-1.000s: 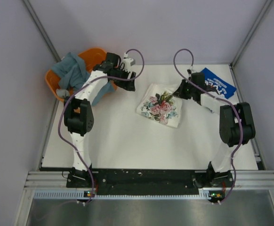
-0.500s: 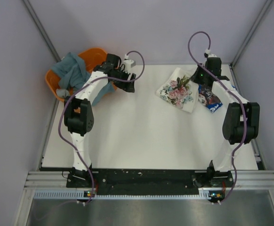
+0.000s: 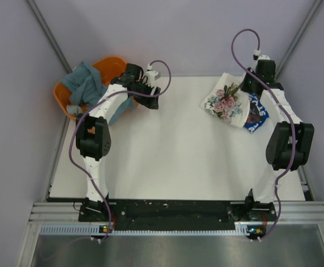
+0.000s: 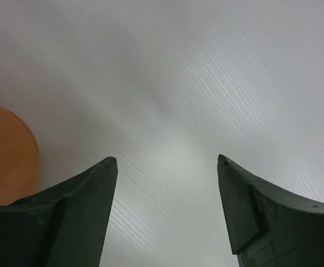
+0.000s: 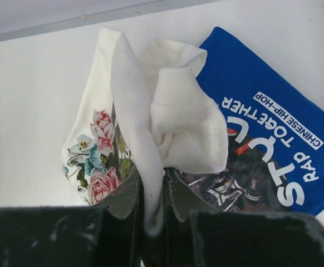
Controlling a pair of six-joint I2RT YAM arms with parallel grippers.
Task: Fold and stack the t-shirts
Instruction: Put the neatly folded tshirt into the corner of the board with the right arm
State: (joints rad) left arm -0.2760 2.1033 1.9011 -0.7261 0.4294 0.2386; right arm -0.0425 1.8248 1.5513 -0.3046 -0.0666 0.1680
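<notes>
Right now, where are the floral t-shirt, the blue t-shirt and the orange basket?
floral t-shirt [image 3: 224, 104], top external view, on its flower print.
blue t-shirt [image 5: 251, 61], right wrist view, on plain blue cloth above the lettering.
orange basket [image 3: 114, 65], top external view, on its bare far wall.

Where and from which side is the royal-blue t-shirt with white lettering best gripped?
Probably the bare right-hand edge, coming down from above on the side away from the white floral-print t-shirt. The royal-blue t-shirt lies folded flat, so only an edge can be pinched, and the floral one, held in the right pincer, overlaps its left part.
</notes>
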